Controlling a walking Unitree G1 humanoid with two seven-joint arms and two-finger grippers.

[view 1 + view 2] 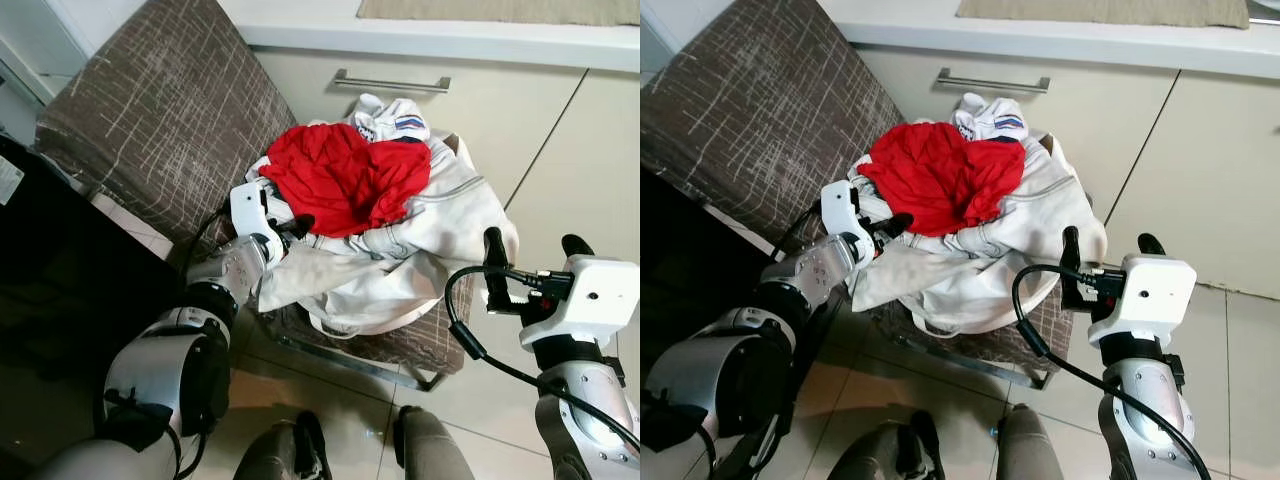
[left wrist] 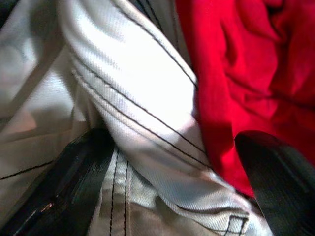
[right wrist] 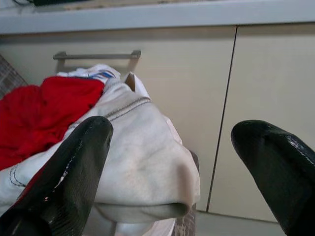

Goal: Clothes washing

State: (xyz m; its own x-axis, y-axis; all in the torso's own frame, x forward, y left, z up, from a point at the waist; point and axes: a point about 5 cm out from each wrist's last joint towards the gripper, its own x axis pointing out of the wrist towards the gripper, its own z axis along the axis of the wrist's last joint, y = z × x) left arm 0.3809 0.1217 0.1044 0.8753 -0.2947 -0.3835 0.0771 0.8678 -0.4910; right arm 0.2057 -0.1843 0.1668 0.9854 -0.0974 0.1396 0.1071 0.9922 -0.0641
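We are looking down at one brown upholstered chair [image 1: 150,120] carrying a heap of laundry, and we are counting three pieces: one big white garment [image 1: 420,240] with dark stitching spreading across the seat, one red garment [image 1: 345,175] lying on top of it, and one small white piece with a blue and red stripe [image 1: 390,118] sitting at the heap's twelve o'clock edge.

Our left pincer [image 1: 290,228] is pushing into the heap from nine o'clock, right where red is meeting white. In the wrist camera its two black fingers [image 2: 74,182] are standing apart with a thick fold of the white garment running between them and red cloth touching the other finger; we are not seeing them clamp on it.

Our right pincer [image 1: 535,250] is hovering at the heap's four o'clock, near the chair's corner, its two fingers spread wide and gripping nothing, the white cloth hanging just ahead of them.

Behind the chair, at twelve o'clock, we are seeing cream cabinet fronts [image 1: 560,170] with one metal handle [image 1: 392,82] under a pale worktop [image 1: 450,40].
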